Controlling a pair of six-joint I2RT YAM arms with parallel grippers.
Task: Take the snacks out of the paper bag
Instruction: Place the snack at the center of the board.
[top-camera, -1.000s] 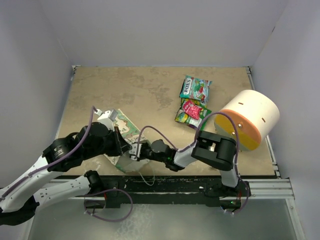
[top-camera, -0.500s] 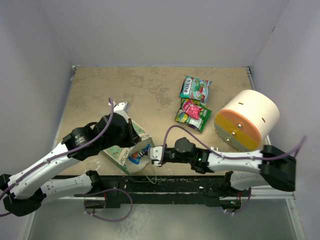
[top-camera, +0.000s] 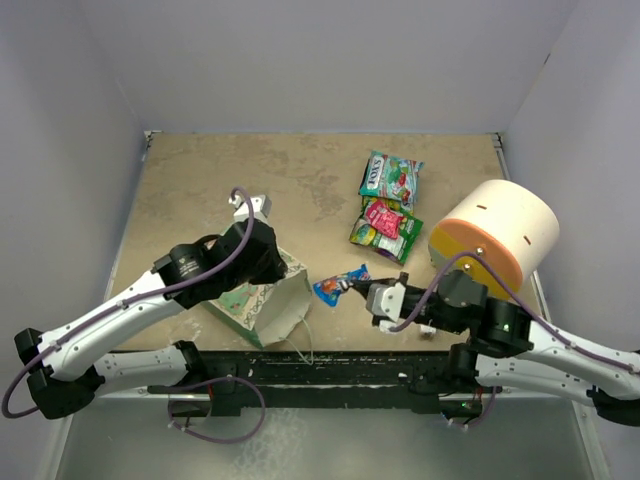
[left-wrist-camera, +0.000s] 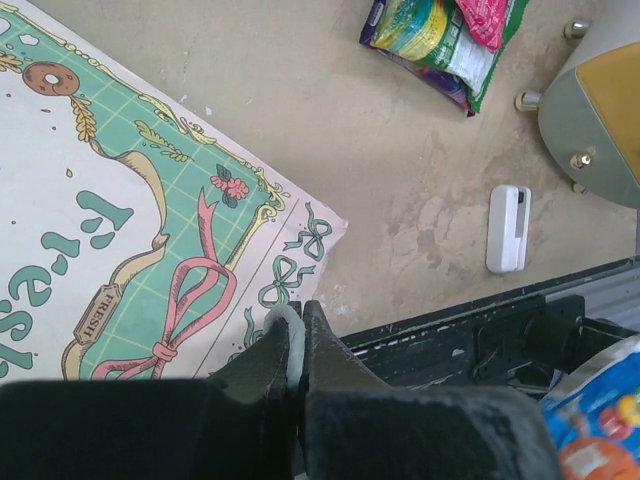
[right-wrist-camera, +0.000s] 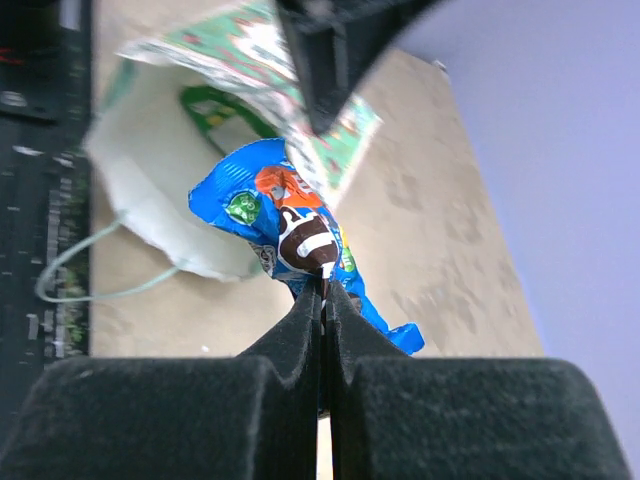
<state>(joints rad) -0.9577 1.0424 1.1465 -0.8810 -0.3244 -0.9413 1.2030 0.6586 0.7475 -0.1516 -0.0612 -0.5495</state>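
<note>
Just right of the mint-green patterned paper bag (top-camera: 245, 300), the right gripper (top-camera: 356, 288) is pinching a glossy blue candy packet (top-camera: 335, 288) tight, clear of the bag's mouth, while the left gripper (left-wrist-camera: 295, 345) is clamping the bag's edge (green and pink glossy packets (top-camera: 390, 182) are lying further back); extraction is in hand, and next it likely needs setting down beside them

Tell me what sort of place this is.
Probably a lab test cell: a tan tabletop boxed in by plain white walls, with a mounting rail along its near edge and the paper bag.
</note>
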